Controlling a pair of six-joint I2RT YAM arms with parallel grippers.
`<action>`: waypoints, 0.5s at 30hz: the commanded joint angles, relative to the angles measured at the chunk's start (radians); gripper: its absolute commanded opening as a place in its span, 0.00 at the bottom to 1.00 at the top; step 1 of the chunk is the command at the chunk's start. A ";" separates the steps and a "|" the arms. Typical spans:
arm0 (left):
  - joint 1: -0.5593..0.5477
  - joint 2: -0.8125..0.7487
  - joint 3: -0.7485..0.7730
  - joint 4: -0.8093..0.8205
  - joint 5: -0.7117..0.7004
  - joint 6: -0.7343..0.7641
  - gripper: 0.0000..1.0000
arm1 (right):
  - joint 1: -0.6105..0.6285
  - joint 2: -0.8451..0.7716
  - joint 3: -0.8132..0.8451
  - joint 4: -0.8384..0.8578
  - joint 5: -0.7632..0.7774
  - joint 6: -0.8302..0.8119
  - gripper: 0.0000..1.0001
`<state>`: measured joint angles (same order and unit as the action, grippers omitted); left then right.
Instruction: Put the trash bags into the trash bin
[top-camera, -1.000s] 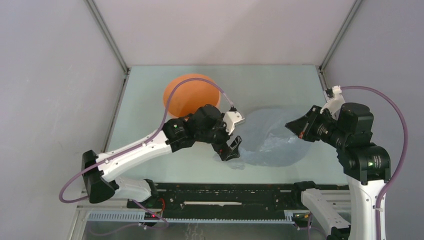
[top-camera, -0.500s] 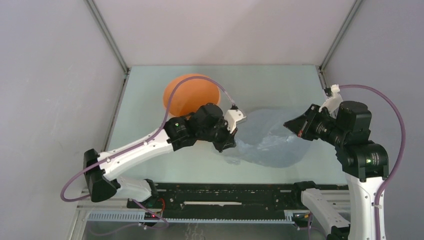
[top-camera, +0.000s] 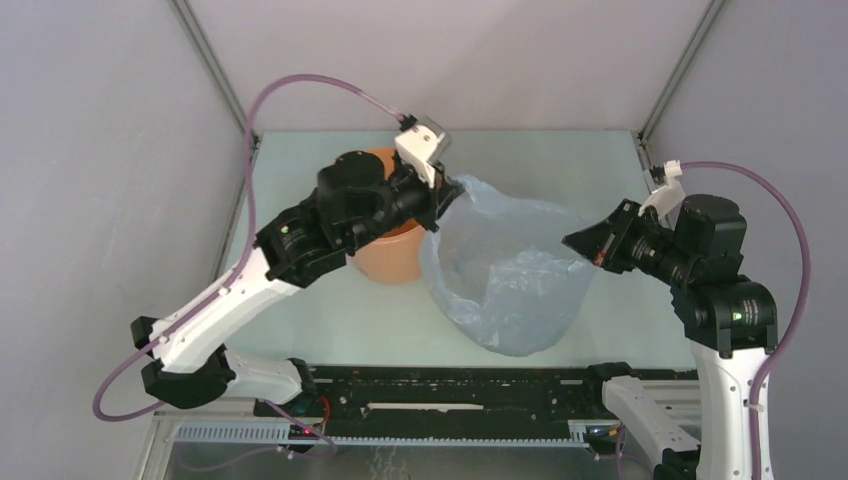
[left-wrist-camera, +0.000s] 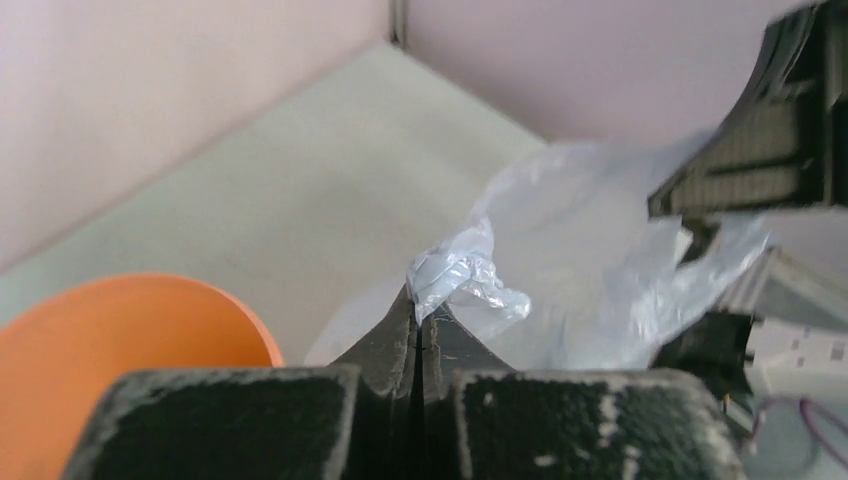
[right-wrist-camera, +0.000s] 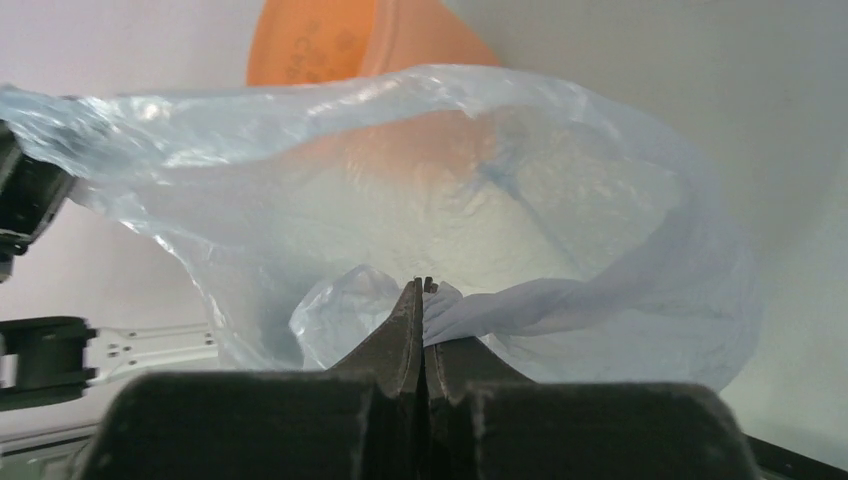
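The trash bag (top-camera: 505, 270) is a thin, pale blue-grey film, lifted off the table and stretched open between both grippers. My left gripper (top-camera: 442, 195) is shut on the bag's left edge, right beside the orange trash bin (top-camera: 385, 255), whose mouth my left arm mostly covers. In the left wrist view a crumpled tuft of the bag (left-wrist-camera: 465, 280) sticks out of the shut left gripper (left-wrist-camera: 418, 300), with the bin's rim (left-wrist-camera: 130, 350) at lower left. My right gripper (right-wrist-camera: 423, 290) is shut on a twisted fold of the bag (right-wrist-camera: 400, 170); the bin (right-wrist-camera: 340, 45) shows behind it.
Grey enclosure walls stand close on the left, back and right, with metal corner posts (top-camera: 215, 75). A black rail (top-camera: 450, 390) runs along the near table edge between the arm bases. The bag's bottom hangs near the table's front.
The left gripper went from open to shut on the bag's near-left edge, then rose and swung back beside the bin. The flat bag now hangs open. The right gripper barely moved.
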<state>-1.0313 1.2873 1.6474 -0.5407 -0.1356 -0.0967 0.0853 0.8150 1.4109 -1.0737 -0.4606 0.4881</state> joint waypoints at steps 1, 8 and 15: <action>0.002 0.009 0.174 0.047 -0.169 0.019 0.00 | -0.004 0.055 0.078 0.124 -0.100 0.084 0.00; 0.002 0.028 0.440 0.069 -0.315 0.148 0.00 | 0.006 0.189 0.228 0.431 -0.267 0.281 0.01; 0.001 0.060 0.694 0.044 -0.345 0.229 0.00 | 0.201 0.404 0.511 0.648 -0.284 0.476 0.02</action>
<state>-1.0309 1.3457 2.2276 -0.5137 -0.4294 0.0544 0.1860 1.1416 1.7908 -0.6365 -0.6884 0.8089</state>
